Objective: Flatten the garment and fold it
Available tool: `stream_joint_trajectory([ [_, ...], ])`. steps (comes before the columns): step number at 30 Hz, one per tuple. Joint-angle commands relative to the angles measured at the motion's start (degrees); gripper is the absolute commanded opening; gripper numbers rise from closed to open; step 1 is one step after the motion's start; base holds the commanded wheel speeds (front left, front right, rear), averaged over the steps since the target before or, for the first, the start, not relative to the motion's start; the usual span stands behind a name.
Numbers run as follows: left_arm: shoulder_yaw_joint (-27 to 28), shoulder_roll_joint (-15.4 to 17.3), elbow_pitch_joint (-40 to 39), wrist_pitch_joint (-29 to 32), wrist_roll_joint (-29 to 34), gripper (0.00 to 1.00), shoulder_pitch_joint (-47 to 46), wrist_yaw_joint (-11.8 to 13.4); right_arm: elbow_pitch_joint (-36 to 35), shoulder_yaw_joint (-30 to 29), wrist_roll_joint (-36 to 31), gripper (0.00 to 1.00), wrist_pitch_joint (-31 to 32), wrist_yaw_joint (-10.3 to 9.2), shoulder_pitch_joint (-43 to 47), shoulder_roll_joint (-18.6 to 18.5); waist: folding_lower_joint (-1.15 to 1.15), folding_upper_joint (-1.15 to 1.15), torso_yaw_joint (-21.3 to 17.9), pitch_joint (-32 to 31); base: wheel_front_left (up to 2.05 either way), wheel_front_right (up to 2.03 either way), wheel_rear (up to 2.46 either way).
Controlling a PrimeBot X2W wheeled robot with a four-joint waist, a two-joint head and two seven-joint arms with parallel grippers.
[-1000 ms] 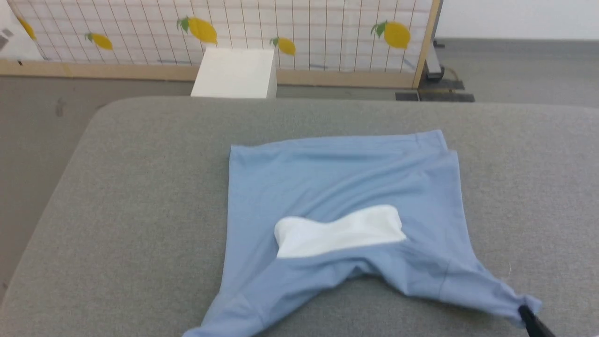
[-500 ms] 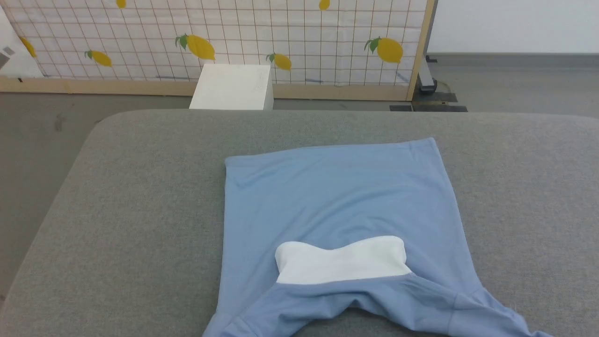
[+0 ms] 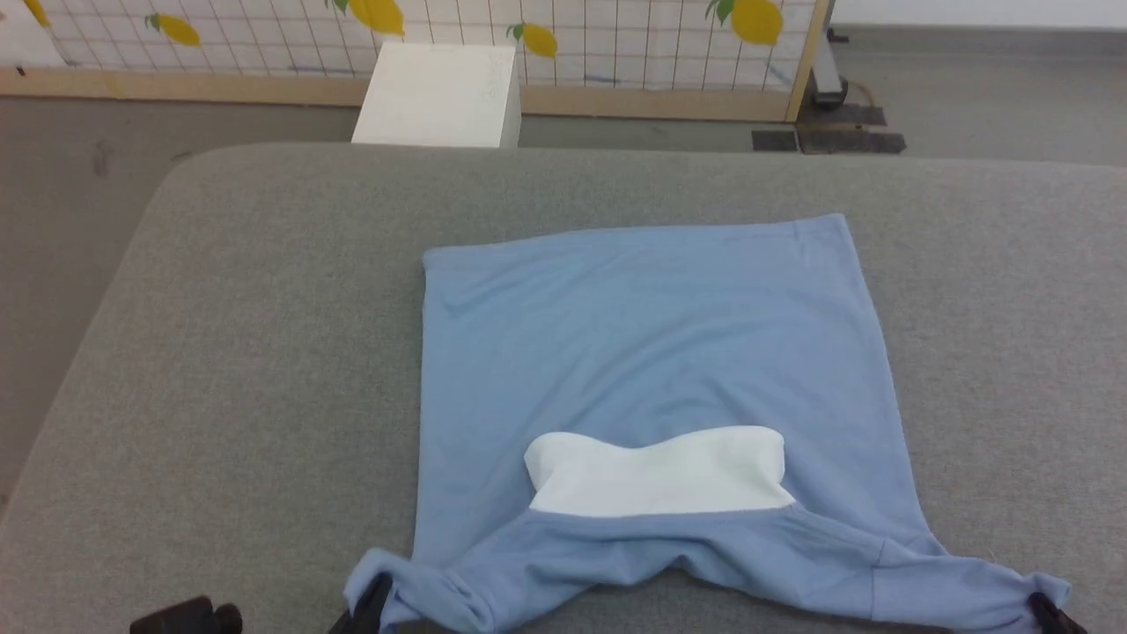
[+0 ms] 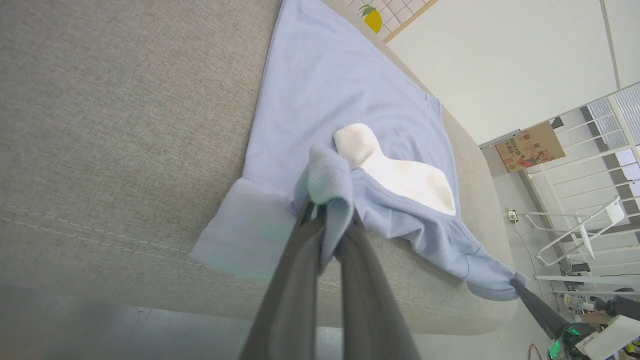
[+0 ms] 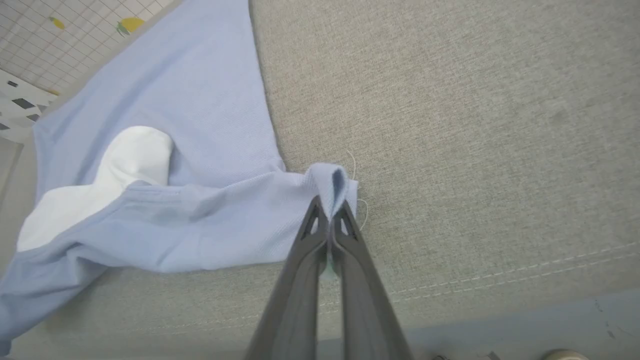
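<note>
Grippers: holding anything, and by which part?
Both hold the garment: left gripper pinches bunched fabric at the near-left sleeve, right gripper the tip of the other sleeve.

Head cam: high, looks fwd & down over grey padded surface toward lemon-print screen. L wrist cam: close behind left end effector, low at near edge. R wrist cam: same, behind right end effector. All 3 share garment w/ white patch.

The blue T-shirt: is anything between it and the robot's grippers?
No, nothing visible is in the way. The left gripper is shut on one sleeve of the T-shirt, and the right gripper is shut on the other sleeve.
</note>
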Motion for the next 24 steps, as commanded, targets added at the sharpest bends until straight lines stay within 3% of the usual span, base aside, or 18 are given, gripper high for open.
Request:
stream_joint_trajectory([
  [1,-0.3,-0.2,-0.1,-0.3,0.8,0.0,-1.5,-0.6,1.3,0.8,-1.4,0.0,-0.6,-0.08,-1.8,-0.8,0.0,0.0,0.3,1.1,0.0,0.0,0.0],
  [13,-2.3,-0.7,1.6,0.3,2.5,0.0,-6.8,-0.5,20.5,8.1,-7.6,0.0,-2.6,-0.08,-13.2,-2.8,0.0,0.0,0.5,3.6,0.0,0.0,0.0],
  [14,-2.4,-0.7,1.7,0.4,2.6,0.0,-7.1,-0.6,22.1,8.1,-8.0,0.1,-3.2,-0.08,-13.9,-2.9,0.0,0.0,0.5,3.7,0.0,0.0,0.0],
  [15,-2.5,-0.6,1.8,0.3,2.8,0.0,-7.3,-0.6,23.2,8.1,-8.2,0.49,-3.7,-0.08,-14.4,-2.9,0.0,0.0,0.5,3.8,0.0,0.0,0.0],
  [16,-2.5,-0.7,1.9,0.3,2.9,0.0,-7.5,-0.6,24.1,8.1,-8.4,1.0,-4.2,-0.08,-14.9,-3.0,0.0,0.0,0.5,3.8,0.0,0.0,0.0],
  [20,-2.7,-0.8,1.9,-0.1,3.2,0.0,-7.8,-0.6,24.0,7.1,-7.9,1.0,-5.3,-0.08,-15.4,-3.3,0.0,0.0,0.4,4.3,0.0,0.0,0.0],
  [24,-3.0,-0.9,2.1,-0.6,3.8,0.0,-7.9,-0.8,17.8,4.3,-4.8,1.0,-3.9,-0.08,-12.6,-3.8,0.0,0.0,0.9,4.5,0.0,0.0,0.0],
])
